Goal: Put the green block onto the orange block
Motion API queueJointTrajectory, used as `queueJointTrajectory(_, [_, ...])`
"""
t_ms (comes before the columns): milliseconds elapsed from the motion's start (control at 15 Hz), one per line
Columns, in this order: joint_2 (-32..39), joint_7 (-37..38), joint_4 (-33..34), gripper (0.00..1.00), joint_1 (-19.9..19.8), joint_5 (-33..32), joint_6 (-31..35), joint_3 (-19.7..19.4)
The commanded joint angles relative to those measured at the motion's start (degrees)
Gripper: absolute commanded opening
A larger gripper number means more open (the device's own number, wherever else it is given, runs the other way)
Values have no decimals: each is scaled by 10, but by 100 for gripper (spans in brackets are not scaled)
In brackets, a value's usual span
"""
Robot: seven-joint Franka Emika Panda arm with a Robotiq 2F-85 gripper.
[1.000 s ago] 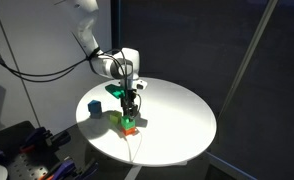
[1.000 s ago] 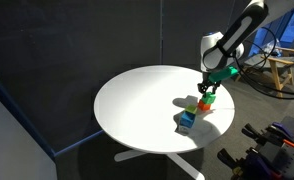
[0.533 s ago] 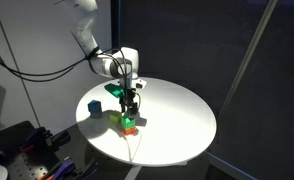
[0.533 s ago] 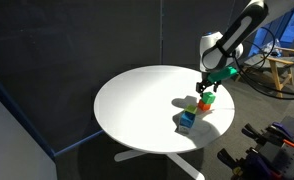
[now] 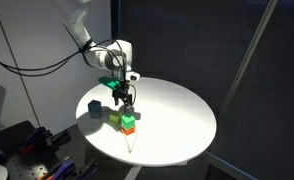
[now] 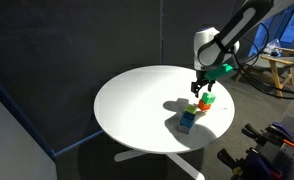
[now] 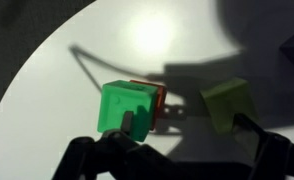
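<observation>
On the counter point(image 5: 182, 110), the green block point(image 5: 127, 119) sits atop the orange block point(image 5: 130, 130), and the gripper point(image 5: 123, 98), jaws spread and empty, has risen clear, so placement looks done.

This looks like a robotics lab or test space. A round white table point(image 5: 182, 115) stands alone, closed in beyond its far edge by dark curtain panels point(image 6: 67, 50). A robot arm point(image 5: 77, 25) trailing loose black cables point(image 5: 32, 70) reaches in over one edge. Cluttered gear point(image 5: 27, 150) sits low beside the table's near edge, and a wooden trestle point(image 6: 283, 70) stands off to one side.
</observation>
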Motion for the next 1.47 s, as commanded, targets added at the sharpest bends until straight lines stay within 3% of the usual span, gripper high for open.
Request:
queueJointTrajectory(0, [-42,-58,-23,100,-3,-1,-18,28])
queueJointTrajectory(400, [-79,-116,-41,100,2,-4,-25,62])
queueJointTrajectory(1000, [-124,-38,-41,100,23,17,-51,76])
queueJointTrajectory(1400, [-169,-33,-53,100,23,62,-61,93])
